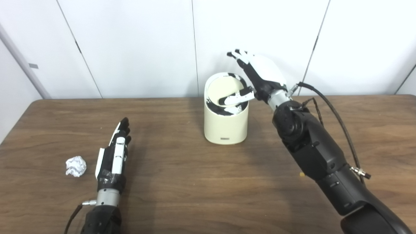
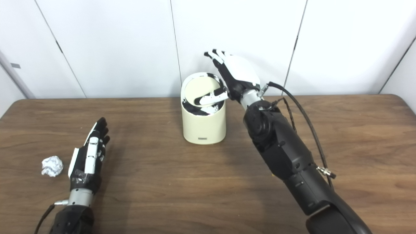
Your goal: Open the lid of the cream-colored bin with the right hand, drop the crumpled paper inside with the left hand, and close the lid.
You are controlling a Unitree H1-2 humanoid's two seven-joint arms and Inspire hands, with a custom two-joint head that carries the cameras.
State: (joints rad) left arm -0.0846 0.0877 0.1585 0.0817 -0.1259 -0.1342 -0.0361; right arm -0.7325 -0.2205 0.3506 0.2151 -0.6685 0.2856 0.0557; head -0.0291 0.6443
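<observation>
Nearby, the crumpled paper [image 1: 76,166] lies on the table [image 1: 182,182] just beside the released left hand [image 1: 113,156]. Right hand [image 1: 256,76], fingers spread, thumb on the cream-colored bin's [image 1: 226,125] tilted lid [image 1: 224,89].

Bin [image 1: 226,126] interior hidden; label [image 1: 225,139] too small to read.

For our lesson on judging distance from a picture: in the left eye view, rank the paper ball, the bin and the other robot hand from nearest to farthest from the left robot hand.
1. Paper ball: just to the left of the left robot hand, on the table.
2. Bin: farther back and to its right, mid-table.
3. Right robot hand: raised at the bin's far right rim, thumb over the tilted lid.
</observation>
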